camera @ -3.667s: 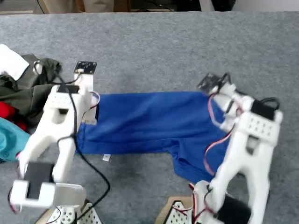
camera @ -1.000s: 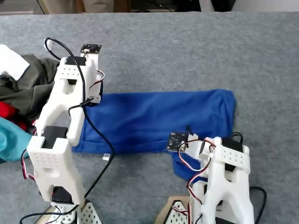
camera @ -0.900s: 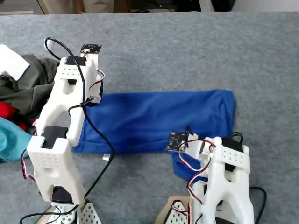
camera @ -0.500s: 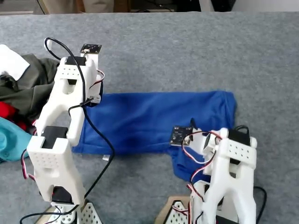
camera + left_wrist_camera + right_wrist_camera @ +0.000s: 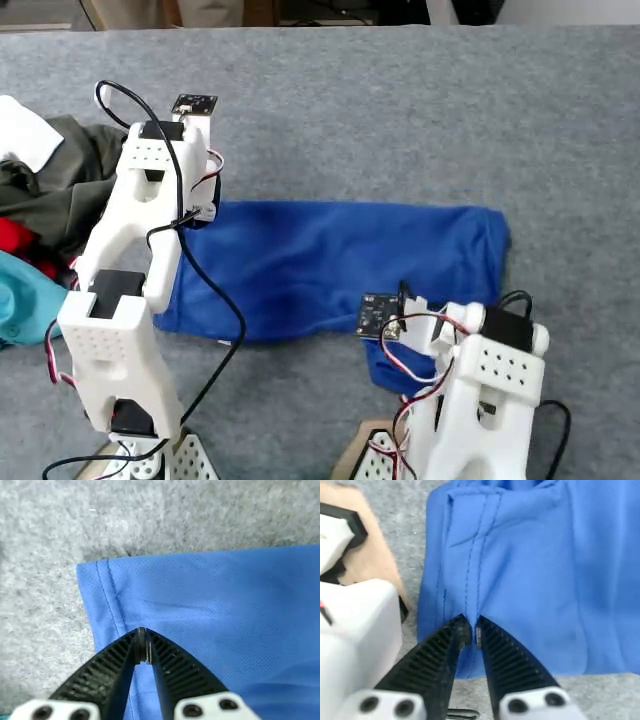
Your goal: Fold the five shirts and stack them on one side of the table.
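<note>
Seemingly soft and limp, the blue shirt (image 5: 330, 260) is pinched at a stitched hem by the right end effector (image 5: 470, 627).

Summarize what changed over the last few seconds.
The right tool pulled back from the blue shirt's far right corner to its near sleeve, which it now pinches; the cloth slid slightly the same way. The left tool shifted to the far left corner. The clothes pile stayed put.
</note>
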Controlling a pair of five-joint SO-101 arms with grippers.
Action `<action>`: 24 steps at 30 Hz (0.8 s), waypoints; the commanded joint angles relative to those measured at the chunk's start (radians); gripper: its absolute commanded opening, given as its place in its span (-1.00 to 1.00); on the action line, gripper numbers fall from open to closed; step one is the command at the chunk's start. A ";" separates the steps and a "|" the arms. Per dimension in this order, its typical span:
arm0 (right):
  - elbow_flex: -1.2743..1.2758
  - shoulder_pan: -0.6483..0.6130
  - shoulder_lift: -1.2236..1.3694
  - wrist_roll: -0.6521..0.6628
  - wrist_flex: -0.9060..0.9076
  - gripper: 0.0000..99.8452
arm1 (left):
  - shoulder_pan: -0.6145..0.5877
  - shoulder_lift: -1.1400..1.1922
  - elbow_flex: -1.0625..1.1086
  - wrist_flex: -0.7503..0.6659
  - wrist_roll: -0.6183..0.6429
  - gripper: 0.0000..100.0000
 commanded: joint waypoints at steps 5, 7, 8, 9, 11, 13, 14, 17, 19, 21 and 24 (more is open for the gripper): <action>-0.007 0.001 -0.015 0.011 0.018 -0.59 | -0.003 -0.005 -0.015 0.005 0.002 -0.96; -0.074 0.001 -0.016 0.006 0.055 -0.63 | -0.002 -0.010 -0.021 0.005 0.003 -0.96; -0.114 0.001 -0.012 0.003 0.063 -0.66 | 0.000 -0.010 -0.025 0.005 0.012 -0.96; -0.150 0.004 -0.010 -0.009 0.061 -0.70 | 0.002 -0.012 -0.025 0.003 0.035 -0.96; -0.200 0.005 -0.008 -0.049 0.000 -0.82 | 0.003 -0.010 -0.026 0.002 0.077 -0.96; -0.217 0.004 0.018 -0.083 -0.104 -0.93 | 0.003 -0.002 -0.020 -0.002 0.098 -0.96; -0.219 0.004 0.047 -0.101 -0.157 -0.96 | 0.003 -0.001 -0.015 -0.003 0.106 -0.96; -0.263 0.004 0.189 -0.157 -0.272 -0.96 | -0.002 0.012 -0.021 -0.011 0.107 -0.96; -0.332 0.004 0.320 -0.207 -0.322 -0.97 | -0.003 0.021 -0.023 -0.038 0.107 -0.96; -0.427 0.005 0.464 -0.273 -0.356 -0.97 | -0.003 0.025 -0.025 -0.058 0.107 -0.96; -0.588 0.008 0.685 -0.365 -0.384 -0.97 | 0.000 0.031 -0.020 -0.086 0.133 -0.96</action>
